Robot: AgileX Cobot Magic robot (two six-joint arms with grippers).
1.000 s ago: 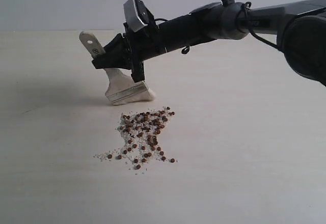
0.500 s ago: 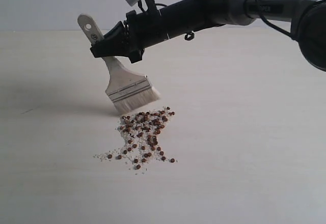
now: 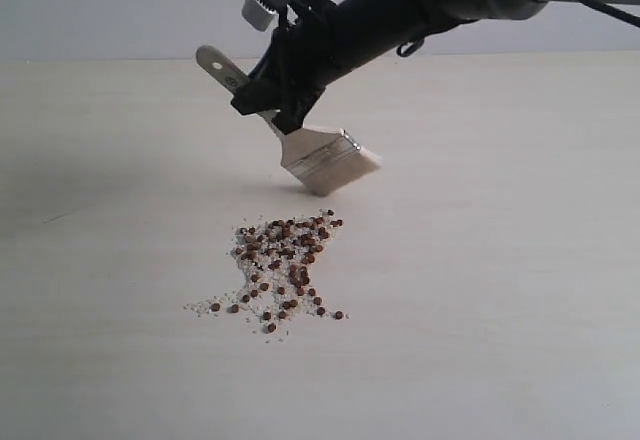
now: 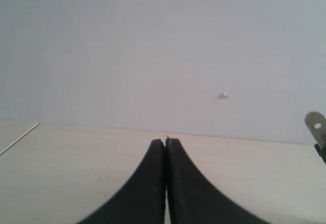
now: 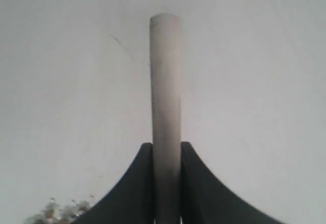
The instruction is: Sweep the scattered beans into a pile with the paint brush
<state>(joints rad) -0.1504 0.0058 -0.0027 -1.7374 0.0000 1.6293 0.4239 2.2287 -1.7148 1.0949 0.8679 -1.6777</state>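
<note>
Right end effector aloft, clamped.

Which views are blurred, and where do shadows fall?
Exterior view: crisp; tiny reddish-brown beans separable, faint shadow on the pale table left of the wide wooden-handled paint brush. Right wrist view: hazy, beans smeared at one edge. Left wrist view: evenly lit, no glare.

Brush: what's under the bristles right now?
Only bare table; the brush looks clear of it. The beans lie nearer the camera. The strip directly behind the brush head is hidden.
</note>
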